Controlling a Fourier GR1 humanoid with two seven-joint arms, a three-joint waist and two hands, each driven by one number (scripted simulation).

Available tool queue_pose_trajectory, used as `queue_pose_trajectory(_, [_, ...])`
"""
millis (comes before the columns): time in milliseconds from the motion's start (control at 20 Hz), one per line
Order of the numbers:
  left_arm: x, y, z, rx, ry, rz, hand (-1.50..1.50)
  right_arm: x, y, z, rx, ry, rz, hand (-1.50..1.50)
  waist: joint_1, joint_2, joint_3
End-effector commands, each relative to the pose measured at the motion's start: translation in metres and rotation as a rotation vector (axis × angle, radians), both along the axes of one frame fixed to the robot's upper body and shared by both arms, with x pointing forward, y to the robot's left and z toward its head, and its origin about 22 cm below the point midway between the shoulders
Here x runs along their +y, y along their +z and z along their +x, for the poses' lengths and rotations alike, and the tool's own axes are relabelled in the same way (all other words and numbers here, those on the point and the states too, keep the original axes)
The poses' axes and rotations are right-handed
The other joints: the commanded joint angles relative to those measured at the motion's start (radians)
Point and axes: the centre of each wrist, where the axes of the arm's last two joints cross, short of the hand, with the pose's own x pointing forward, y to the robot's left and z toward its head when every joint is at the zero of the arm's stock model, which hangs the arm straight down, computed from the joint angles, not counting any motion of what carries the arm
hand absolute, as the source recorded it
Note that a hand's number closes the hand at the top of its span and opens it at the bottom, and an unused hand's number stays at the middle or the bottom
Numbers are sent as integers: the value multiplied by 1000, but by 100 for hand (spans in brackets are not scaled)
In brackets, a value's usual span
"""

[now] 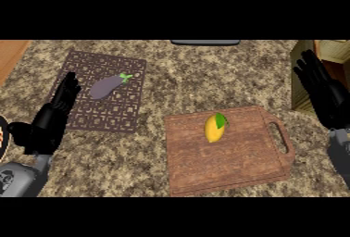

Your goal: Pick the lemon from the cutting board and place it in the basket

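A yellow lemon (215,128) with a green leaf lies on the brown wooden cutting board (232,162), towards its far side. The dark brown placemat (82,113), flat and patterned, sits at the left with a purple eggplant (107,87) on it. My left hand (53,115) is open at the placemat's left edge, fingers straight and pointing away. My right hand (322,92) is open at the right edge of the view, fingers up, to the right of the board and apart from the lemon.
The counter (191,78) is speckled stone. The wooden basket (301,78) stands at the far right behind my right hand. A dark grey object (205,42) shows at the far edge. The board's handle (284,139) points right.
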Motion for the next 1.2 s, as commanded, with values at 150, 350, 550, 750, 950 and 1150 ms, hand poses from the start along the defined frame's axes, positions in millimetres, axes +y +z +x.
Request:
queue_pose_trajectory(150, [-6,19,5,-51,-116,53,0,41,-2,0,-78,-51,-36,150,-21,1,-2])
queue_pose_trajectory(350, [-23,6,-3,-18,-226,31,0,119,-5,-10,-334,226,-118,150,-3,4,-3])
queue_pose_trajectory(550, [-24,7,-2,-33,-224,43,0,204,-51,-33,-347,79,-168,-150,-3,1,-3])
queue_pose_trajectory(750, [-22,16,7,-9,-214,30,0,230,-43,-17,-271,-102,-340,-150,-15,-5,-6])
queue_pose_trajectory(950, [-15,-1,-5,16,-204,38,0,196,-37,7,-229,-276,-573,-150,-40,-18,-11])
queue_pose_trajectory(1150, [-12,-1,-6,16,-180,38,0,178,-2,27,-143,-336,-792,-150,-64,-34,-14])
